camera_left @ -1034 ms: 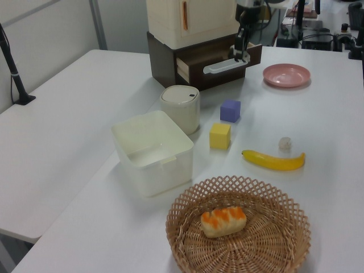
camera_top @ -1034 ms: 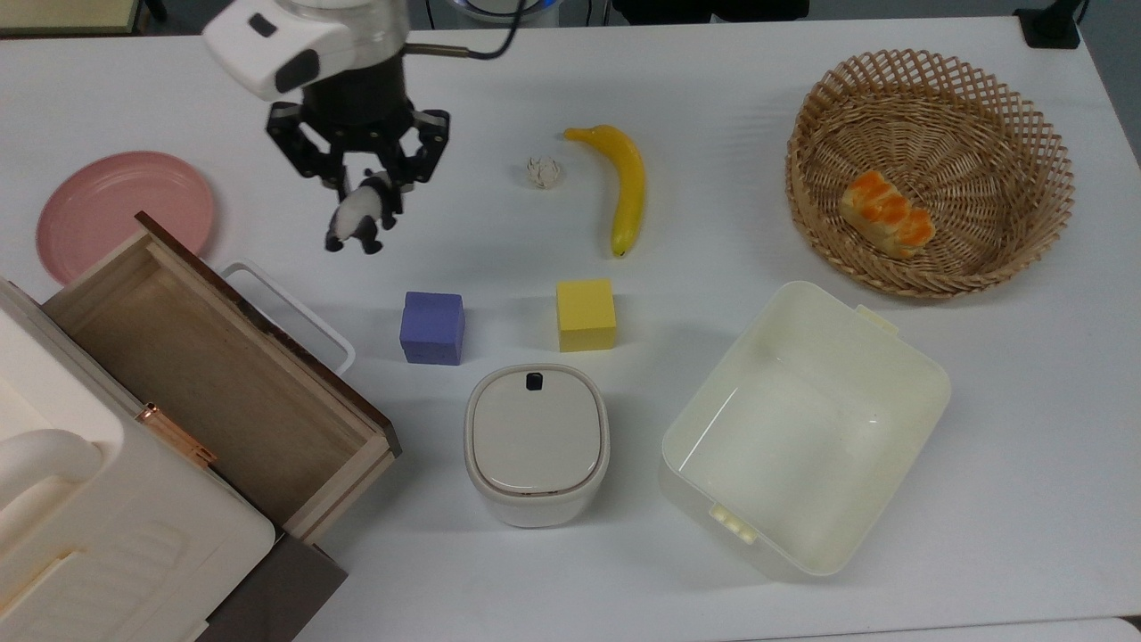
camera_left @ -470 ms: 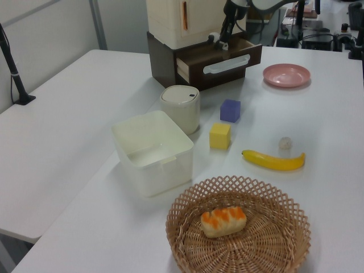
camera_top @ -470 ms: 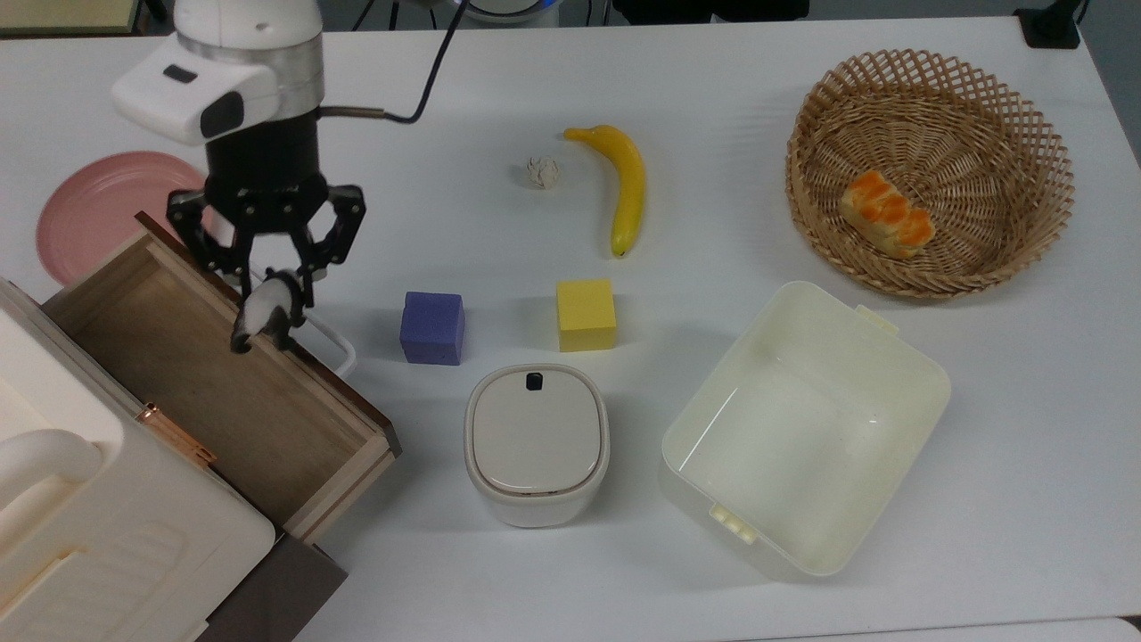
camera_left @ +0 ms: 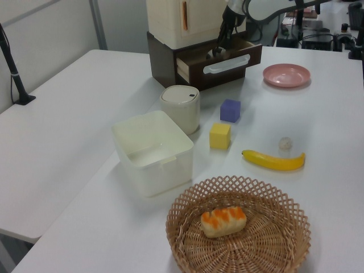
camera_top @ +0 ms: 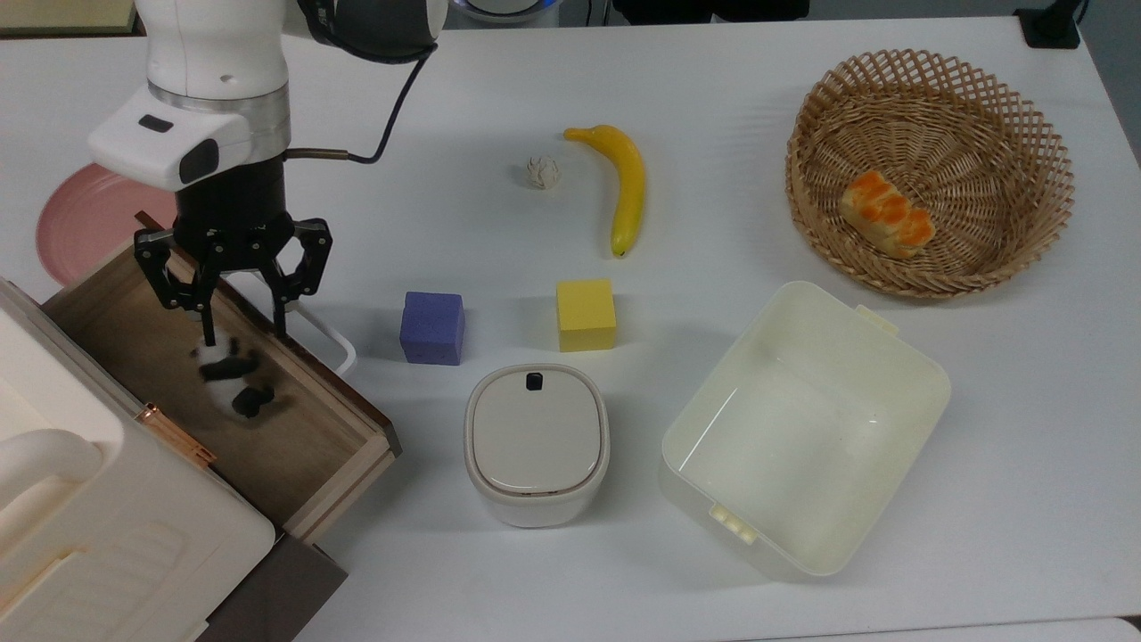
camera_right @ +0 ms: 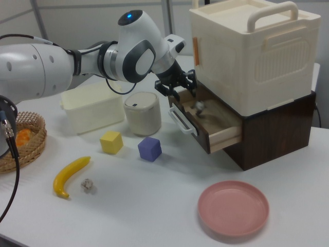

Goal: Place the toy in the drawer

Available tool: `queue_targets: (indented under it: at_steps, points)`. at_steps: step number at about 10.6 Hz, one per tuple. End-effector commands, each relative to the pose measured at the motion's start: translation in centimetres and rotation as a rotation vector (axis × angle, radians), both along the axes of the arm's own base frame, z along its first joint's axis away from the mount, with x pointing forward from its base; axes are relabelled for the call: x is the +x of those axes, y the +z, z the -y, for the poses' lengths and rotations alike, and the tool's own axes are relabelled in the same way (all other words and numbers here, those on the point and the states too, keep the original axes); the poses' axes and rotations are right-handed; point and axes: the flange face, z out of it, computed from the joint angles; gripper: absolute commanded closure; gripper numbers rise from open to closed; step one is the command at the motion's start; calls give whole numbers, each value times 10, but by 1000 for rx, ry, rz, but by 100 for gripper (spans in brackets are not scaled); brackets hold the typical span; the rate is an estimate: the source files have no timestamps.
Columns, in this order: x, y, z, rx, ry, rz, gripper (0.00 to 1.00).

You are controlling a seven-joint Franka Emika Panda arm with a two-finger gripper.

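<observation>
The toy (camera_top: 233,385), a small black-and-white panda, is blurred inside the open drawer (camera_top: 125,334), free of the fingers. In the right view the toy (camera_right: 199,107) is a pale blur over the floor of the drawer (camera_right: 222,135). My gripper (camera_top: 241,323) hangs just above the toy, over the drawer's front part near the white loop handle (camera_top: 314,325), and it is open with nothing between its fingers. In the left view the gripper (camera_left: 219,51) is above the drawer (camera_left: 227,62); in the right view the gripper (camera_right: 183,92) is by the cream box.
A purple cube (camera_top: 432,327), a yellow cube (camera_top: 586,314) and a lidded cream pot (camera_top: 537,443) stand right of the drawer. Farther right is a cream bin (camera_top: 927,374). A banana (camera_top: 627,183), a whitish lump (camera_top: 542,171), a wicker basket (camera_top: 1025,116) and a pink plate (camera_top: 76,218) also lie around.
The gripper carried the toy from over the table to over the drawer, then opened. The toy left the fingers and now sits lower, inside the drawer.
</observation>
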Motion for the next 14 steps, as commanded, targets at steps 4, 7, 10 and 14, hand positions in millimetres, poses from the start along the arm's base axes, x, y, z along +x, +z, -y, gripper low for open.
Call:
queue_targets:
  at_steps: [4,7,10,14]
  points:
    - [-1,22,-37,77,-93,45,24]
    - [-24,36,-76,149,-186,-66,20]
    - [-56,54,-121,172,-233,-238,12]
    - [-116,85,-150,171,-288,-376,0]
